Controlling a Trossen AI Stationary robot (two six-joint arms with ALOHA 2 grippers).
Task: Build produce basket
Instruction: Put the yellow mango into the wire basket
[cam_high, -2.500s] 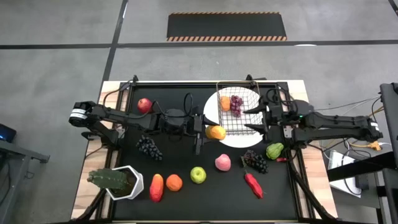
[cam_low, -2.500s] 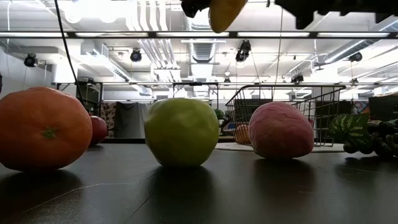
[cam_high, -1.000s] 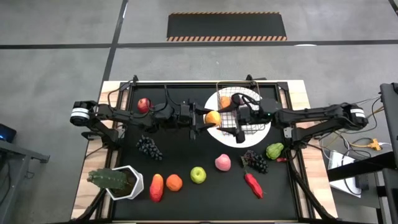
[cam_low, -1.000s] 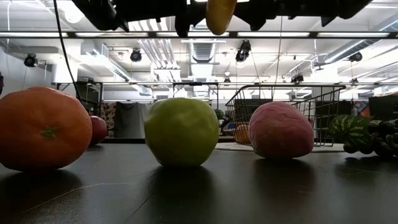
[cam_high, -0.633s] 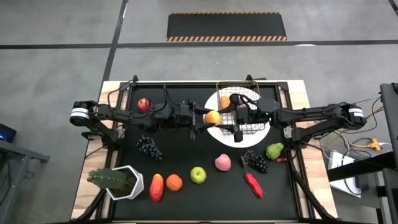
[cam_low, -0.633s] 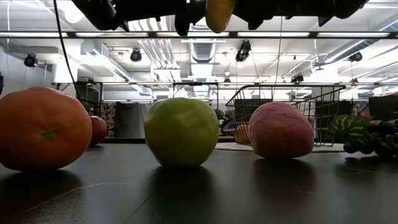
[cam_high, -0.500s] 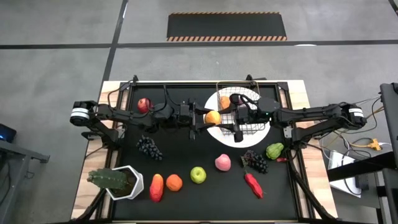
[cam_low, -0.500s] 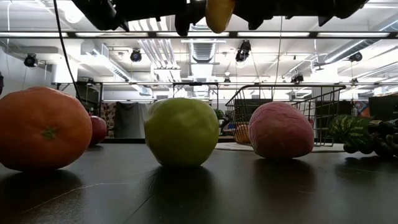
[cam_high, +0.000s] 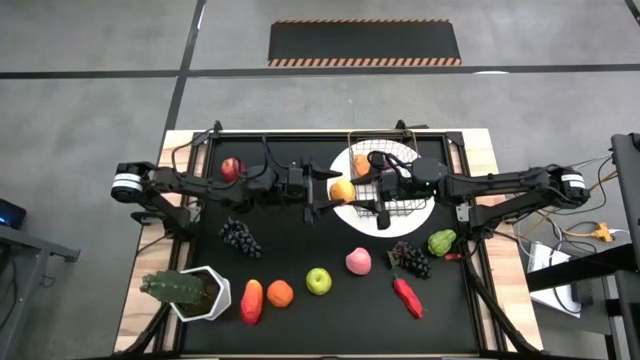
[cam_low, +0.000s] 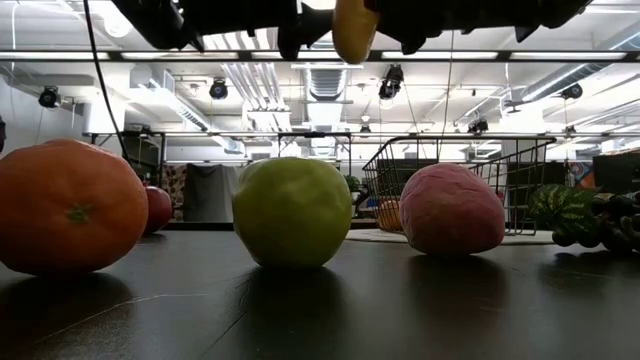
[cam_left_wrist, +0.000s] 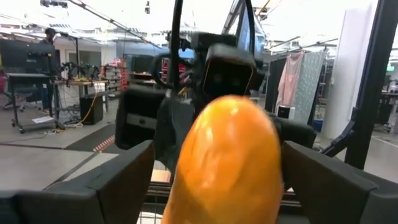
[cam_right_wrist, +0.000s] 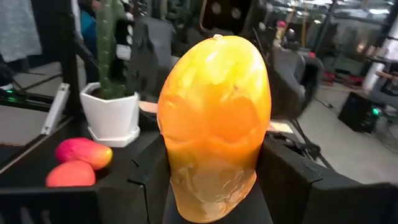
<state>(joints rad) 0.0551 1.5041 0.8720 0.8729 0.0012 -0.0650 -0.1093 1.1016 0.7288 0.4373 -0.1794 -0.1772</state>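
From above you see both grippers meeting over the table's middle, at the left edge of the basket (cam_high: 382, 182), with the mango (cam_high: 342, 189) between them. The left gripper (cam_high: 322, 190) is open around the mango. The right gripper (cam_high: 372, 190) has its fingers either side of it in the right wrist view; you can't tell whether they press. Only the low view shows the mango (cam_low: 354, 28) held high above the green apple (cam_low: 291, 211) and peach (cam_low: 452, 209). The right wrist view also catches the cactus pot (cam_right_wrist: 113, 112).
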